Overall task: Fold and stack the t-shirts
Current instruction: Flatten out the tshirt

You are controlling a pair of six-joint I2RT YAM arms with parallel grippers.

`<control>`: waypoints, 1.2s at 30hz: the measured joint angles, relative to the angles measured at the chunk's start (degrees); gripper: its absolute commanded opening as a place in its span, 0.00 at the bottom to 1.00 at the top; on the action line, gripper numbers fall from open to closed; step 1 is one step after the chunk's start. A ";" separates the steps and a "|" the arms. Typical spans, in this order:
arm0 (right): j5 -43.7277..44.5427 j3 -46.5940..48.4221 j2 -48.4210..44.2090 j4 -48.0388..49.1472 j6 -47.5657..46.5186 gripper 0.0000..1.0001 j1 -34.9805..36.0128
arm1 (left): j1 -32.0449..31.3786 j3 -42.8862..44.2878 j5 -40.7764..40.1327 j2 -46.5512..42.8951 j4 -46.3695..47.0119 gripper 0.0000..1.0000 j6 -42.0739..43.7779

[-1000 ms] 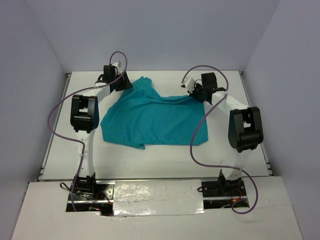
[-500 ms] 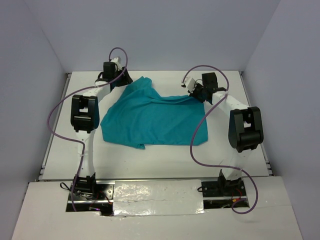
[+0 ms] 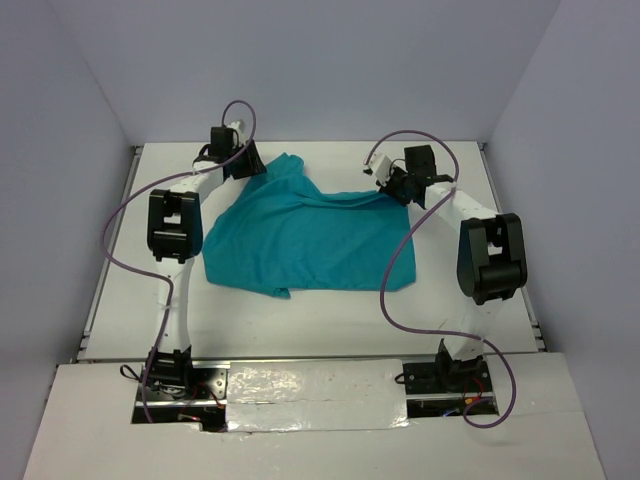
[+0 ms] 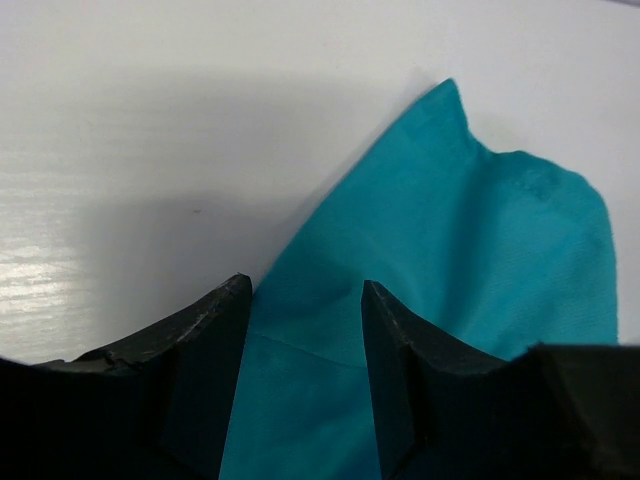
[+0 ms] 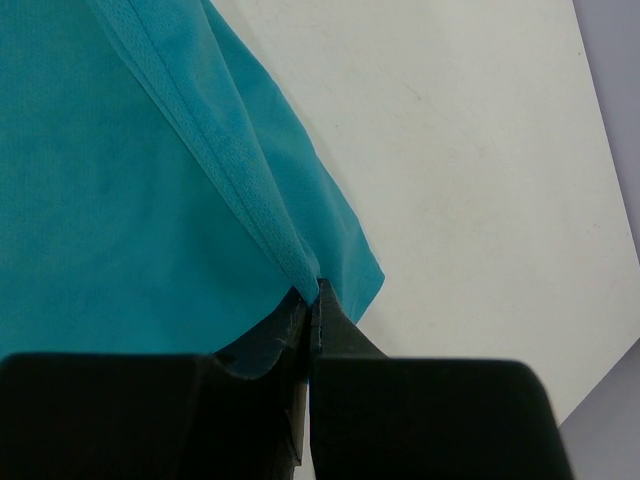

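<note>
**Far Right Corner of the Teal Shirt Gripped, Left Corner Not Yet Taken**

The teal t-shirt (image 3: 300, 240) is spread, rumpled, across the middle of the white bench (image 3: 470, 290), with its far left corner bunched into a point. The right end effector (image 5: 312, 295) is closed tight on a hemmed edge at the far right corner of the cloth. The left end effector (image 4: 305, 300) is held partly open over the far left corner. Cloth is seen between its two fingers, but nothing is clamped.

The step in hand is judged to be the taking of this second corner. It is best done if the left fingers are lowered until a single hem layer lies well inside them before they are closed, so that a pinch of loose folds is avoided. The right grip should be held level, so that the fabric is not dragged sideways.

The bench is smooth and white, with a slight sheen in the left wrist view. It is enclosed on three sides by plain pale walls (image 3: 300, 70), and purple cables (image 3: 383, 285) are looped from each arm
</note>
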 measured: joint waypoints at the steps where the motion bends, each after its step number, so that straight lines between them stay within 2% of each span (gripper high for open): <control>1: -0.09 0.02 0.00 0.00 0.15 0.02 -0.02 | 0.00 0.15 0.00 0.37 -0.57 0.60 -0.02; 9: -0.83 0.02 0.00 -0.02 0.66 0.02 -0.07 | -0.11 1.07 -0.35 0.83 -2.10 0.52 -0.04; 12: -0.98 0.02 0.00 -0.02 0.70 0.02 -0.07 | -0.28 1.29 -1.07 0.85 -2.49 0.58 -0.07; 13: -1.01 0.02 0.00 -0.02 0.72 0.02 -0.09 | -0.46 1.40 -1.55 0.85 -2.62 0.64 -0.02; 19: -1.18 0.00 0.00 0.00 0.90 0.02 -0.15 | -2.19 1.49 -5.40 0.76 -2.05 0.63 1.18; 27: -1.31 0.02 -0.02 0.00 1.36 0.02 -0.46 | -3.32 3.63 -9.18 0.79 -7.34 0.63 1.90; 32: -1.75 0.02 -0.02 0.00 1.79 0.02 -0.52 | -3.72 5.35 -11.45 0.98 -10.82 0.54 2.67; 36: -2.08 0.02 -0.02 0.00 2.01 0.02 -0.55 | -3.80 6.64 -12.02 1.57 -13.44 0.40 2.93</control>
